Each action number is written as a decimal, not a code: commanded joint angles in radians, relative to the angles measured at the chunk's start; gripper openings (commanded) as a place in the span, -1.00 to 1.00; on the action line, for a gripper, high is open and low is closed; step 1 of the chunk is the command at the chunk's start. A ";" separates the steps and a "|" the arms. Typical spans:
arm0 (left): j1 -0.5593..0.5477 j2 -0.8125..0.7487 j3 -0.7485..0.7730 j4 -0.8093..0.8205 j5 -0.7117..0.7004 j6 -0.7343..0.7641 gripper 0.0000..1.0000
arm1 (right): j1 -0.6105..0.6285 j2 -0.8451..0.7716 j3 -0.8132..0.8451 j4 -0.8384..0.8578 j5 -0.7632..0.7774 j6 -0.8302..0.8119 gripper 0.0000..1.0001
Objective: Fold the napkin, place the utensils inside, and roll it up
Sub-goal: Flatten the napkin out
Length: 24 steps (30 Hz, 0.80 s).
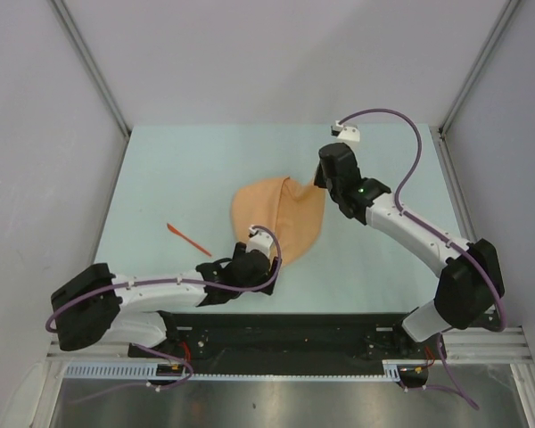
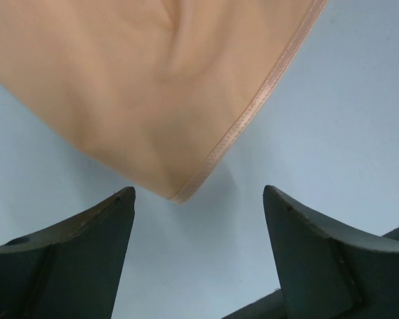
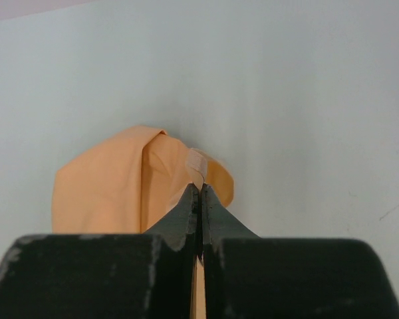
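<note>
At mid-table, napkin [image 1: 276, 214] raised by one corner for folding.
Right gripper [image 3: 199, 193] is clenched on the napkin's far hem, tenting it; left gripper [image 2: 198, 199] gapes at the near corner, probably to take it. Utensil [image 1: 189, 240] lies apart, left, on the table [image 1: 178, 160]; its head is too small to identify.

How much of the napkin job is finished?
Nothing is finished yet. In hand: the right jaws are pinched shut on one corner of the napkin, and the left jaws stand open by its near corner. Left: finish the fold, add the utensil, lying apart on the table, then roll.
</note>
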 commanded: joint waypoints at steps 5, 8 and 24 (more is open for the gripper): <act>-0.018 0.027 -0.013 -0.044 -0.119 -0.099 0.57 | -0.036 -0.054 -0.005 0.057 -0.051 0.036 -1.00; -0.018 0.034 -0.019 -0.028 -0.145 -0.096 0.52 | -0.038 -0.054 -0.005 0.060 -0.059 0.036 -1.00; 0.012 0.124 -0.048 0.098 -0.192 -0.051 0.02 | -0.039 -0.067 -0.011 0.060 -0.067 0.027 -1.00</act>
